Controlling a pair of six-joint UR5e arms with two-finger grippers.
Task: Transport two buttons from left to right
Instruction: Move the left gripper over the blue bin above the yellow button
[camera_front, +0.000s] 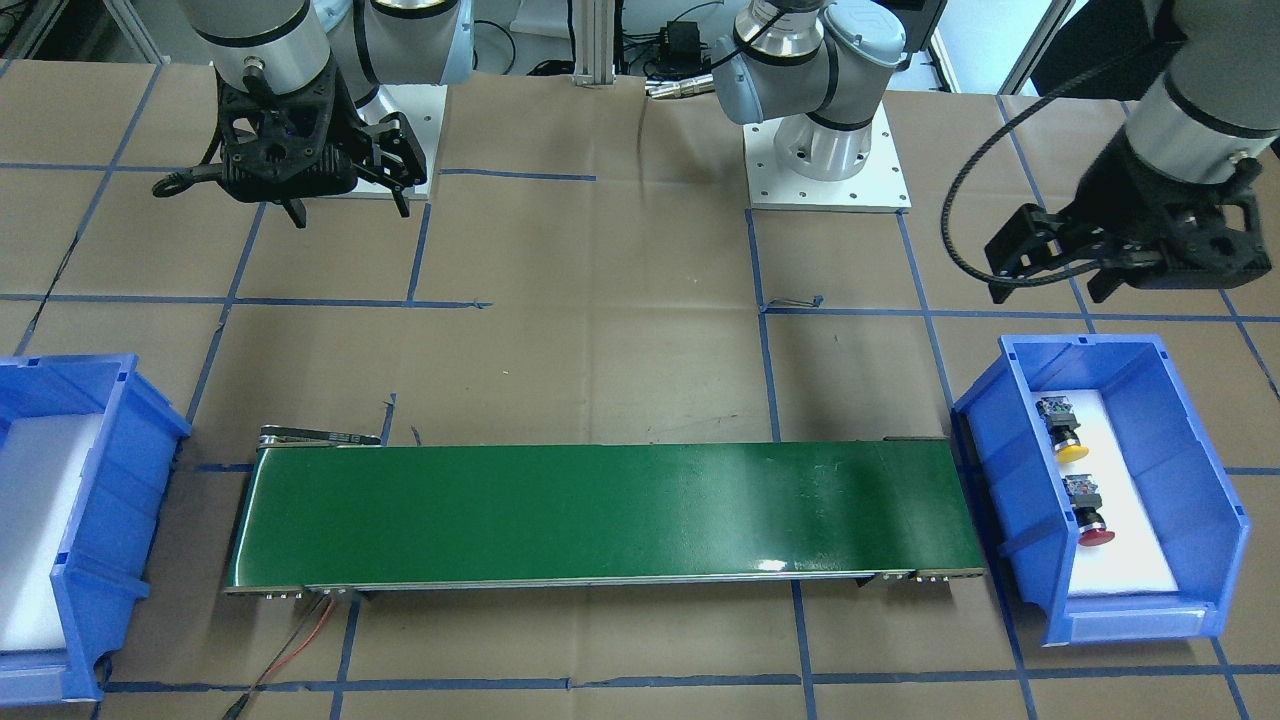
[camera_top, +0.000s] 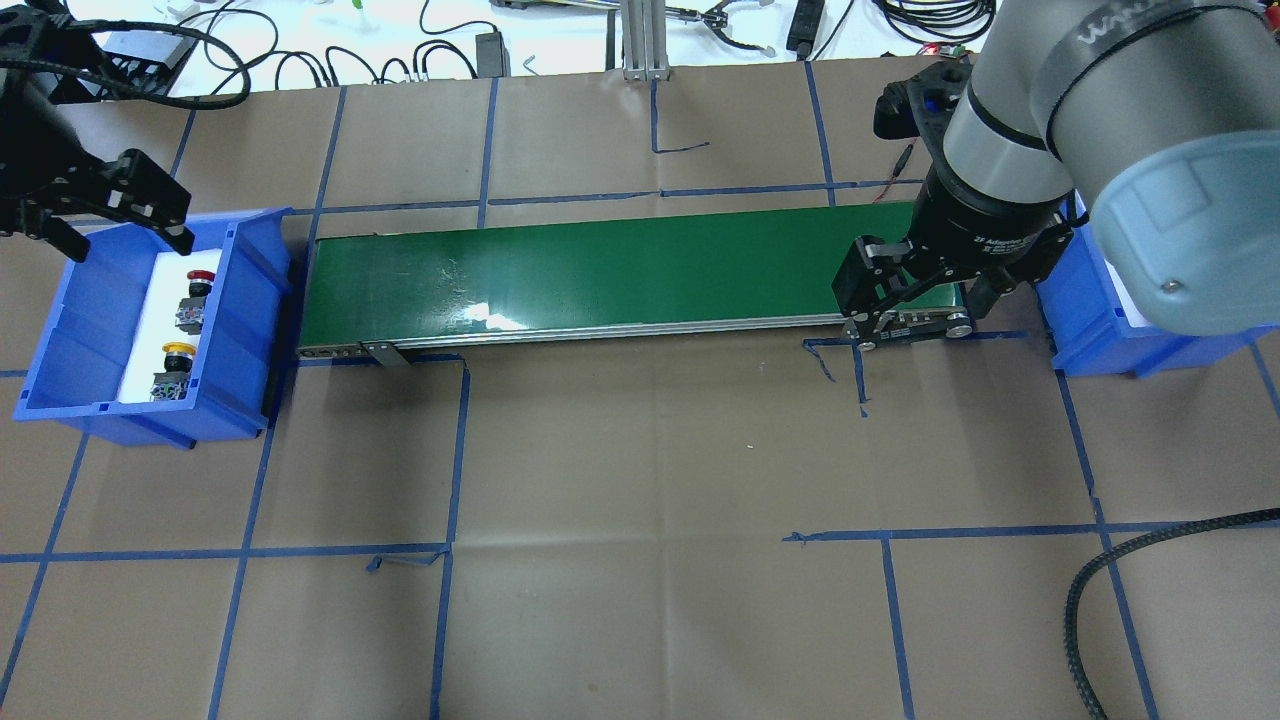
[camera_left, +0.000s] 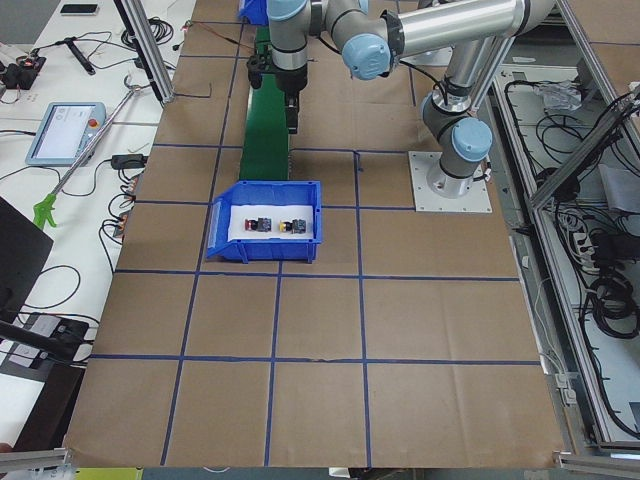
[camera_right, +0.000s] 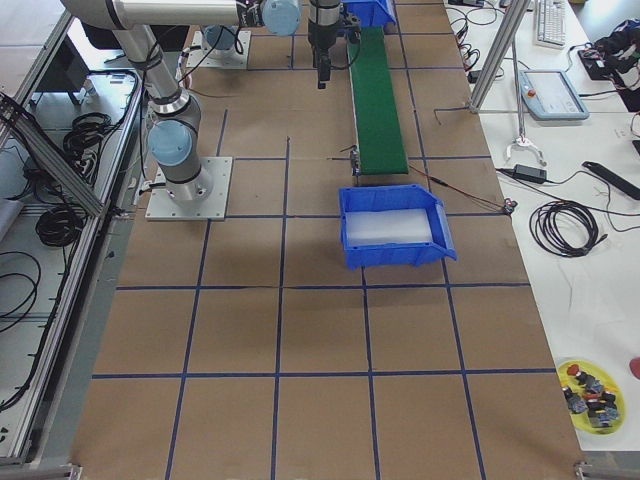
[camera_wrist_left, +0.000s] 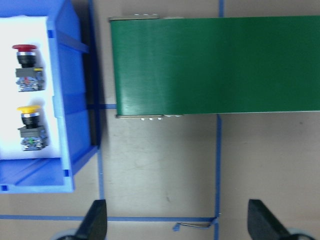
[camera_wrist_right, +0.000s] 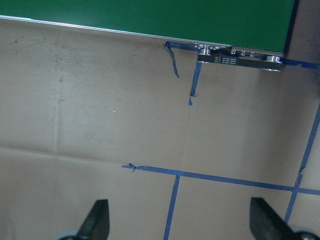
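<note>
The yellow button (camera_front: 1066, 432) and the red button (camera_front: 1088, 512) lie side by side on the white liner of the blue bin (camera_front: 1205, 480) on my left. They also show in the overhead view as yellow (camera_top: 175, 365) and red (camera_top: 197, 290), and in the left wrist view as yellow (camera_wrist_left: 30, 122) and red (camera_wrist_left: 26, 62). My left gripper (camera_front: 1050, 288) hangs open and empty above the table near that bin, apart from the buttons. My right gripper (camera_top: 915, 325) is open and empty, high over the table beside the belt's right end.
A green conveyor belt (camera_front: 600, 510) runs between the two bins. A second blue bin (camera_front: 100, 500) with a bare white liner stands at the belt's other end, on my right. Brown paper with blue tape lines covers the table. Cables lie beyond the far edge.
</note>
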